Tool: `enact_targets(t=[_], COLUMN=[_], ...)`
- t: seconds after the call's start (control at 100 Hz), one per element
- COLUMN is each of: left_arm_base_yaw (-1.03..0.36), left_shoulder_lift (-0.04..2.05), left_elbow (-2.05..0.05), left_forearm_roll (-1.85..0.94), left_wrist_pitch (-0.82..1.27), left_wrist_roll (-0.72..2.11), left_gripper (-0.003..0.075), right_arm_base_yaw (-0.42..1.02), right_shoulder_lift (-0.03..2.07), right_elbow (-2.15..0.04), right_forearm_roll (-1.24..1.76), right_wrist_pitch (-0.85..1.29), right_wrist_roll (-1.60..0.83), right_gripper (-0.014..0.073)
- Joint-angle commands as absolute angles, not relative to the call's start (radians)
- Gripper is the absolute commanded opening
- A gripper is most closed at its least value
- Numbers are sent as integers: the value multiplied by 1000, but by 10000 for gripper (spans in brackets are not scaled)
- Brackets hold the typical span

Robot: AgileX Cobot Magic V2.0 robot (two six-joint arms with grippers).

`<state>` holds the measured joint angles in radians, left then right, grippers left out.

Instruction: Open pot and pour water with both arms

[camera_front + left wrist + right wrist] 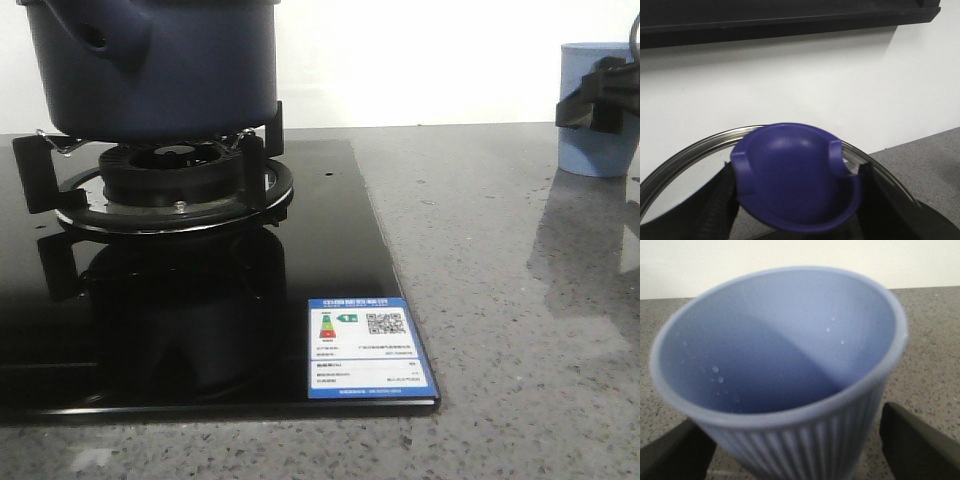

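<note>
Pot point(150, 60) on burner point(175, 175), desk point(520, 300) at 10 o'clock. Our left fingers point(715, 200) clench lid knob point(795, 177); right fingers point(917, 445) flank cup point(790, 375), grip unclear.

Pale blue ribbed cup point(780, 375) between right pincer point(790, 455) fingers point(917, 445).

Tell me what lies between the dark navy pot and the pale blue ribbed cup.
In the front view, black glass cooktop and bare speckled grey countertop separate the dark navy pot from the pale blue ribbed cup.
</note>
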<state>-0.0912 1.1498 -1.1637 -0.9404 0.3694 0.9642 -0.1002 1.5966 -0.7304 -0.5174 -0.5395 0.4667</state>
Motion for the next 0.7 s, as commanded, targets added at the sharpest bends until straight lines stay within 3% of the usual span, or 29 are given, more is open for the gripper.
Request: enact_targets(t=[0.0,0.22,0.69], left_arm_base_yaw=[-89,-89,-115], left_shoulder_lift=[1119,1119,1121], left_elbow=[-1206,-1206,-1206], left_forearm_roll=[-974,-974,-1034], left_wrist_pitch=[305,305,346], left_wrist_roll=[965,965,965], left_gripper=[345,345,345], right_arm_base_yaw=[-110,-110,-106], right_shoulder_lift=[1522,1403,952], right_elbow=[-750,-715,-454], right_forearm_roll=[-575,-617,-617], right_wrist_pitch=[-543,-388,-334], right_wrist_roll=[525,584,689], right_gripper=[575,575,574])
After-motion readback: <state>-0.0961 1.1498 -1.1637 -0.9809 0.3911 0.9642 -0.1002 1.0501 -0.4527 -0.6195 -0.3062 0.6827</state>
